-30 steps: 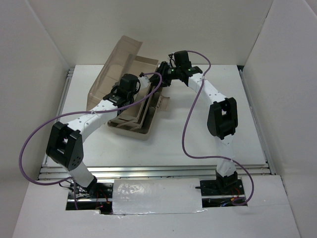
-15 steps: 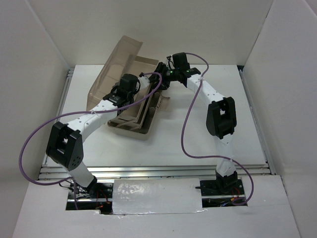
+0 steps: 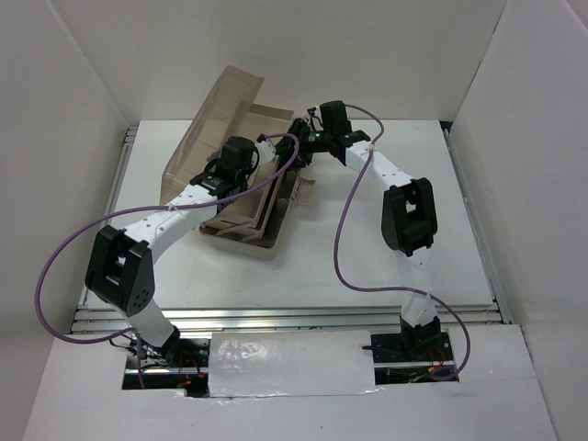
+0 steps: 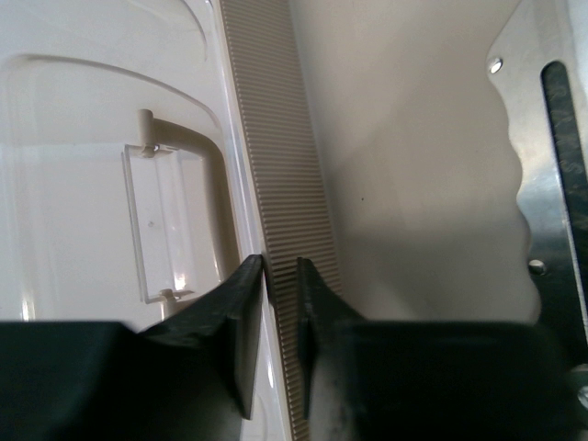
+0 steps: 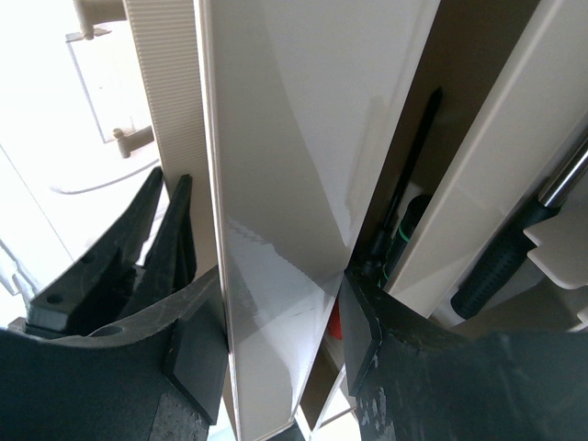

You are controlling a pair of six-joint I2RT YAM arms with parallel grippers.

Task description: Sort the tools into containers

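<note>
A beige tray [image 5: 285, 175] stands steeply tilted in the open toolbox [image 3: 241, 230]. My right gripper [image 5: 280, 322] is shut on the tray's end, one pad on each side. My left gripper [image 4: 280, 266] is opening at the tray's ribbed rim [image 4: 276, 138]; its fingers [image 5: 165, 230] also show in the right wrist view. A black and green screwdriver [image 5: 404, 220] and a black-handled tool [image 5: 501, 262] lie in the slots beside the tray, with a bit of red [image 5: 333, 322] beneath. A silver metal tool lies inside the tray. In the top view the left gripper [image 3: 253, 173] and right gripper [image 3: 300, 136] meet over the toolbox.
The translucent brownish lid [image 3: 216, 115] leans open toward the back left, its pale handle [image 4: 175, 147] close to my left fingers. A beige latch [image 3: 299, 188] sticks out at the toolbox's right side. White walls close in the table on three sides.
My right gripper has shifted slightly left and toward the toolbox, still on the tray. The left arm has barely moved.
</note>
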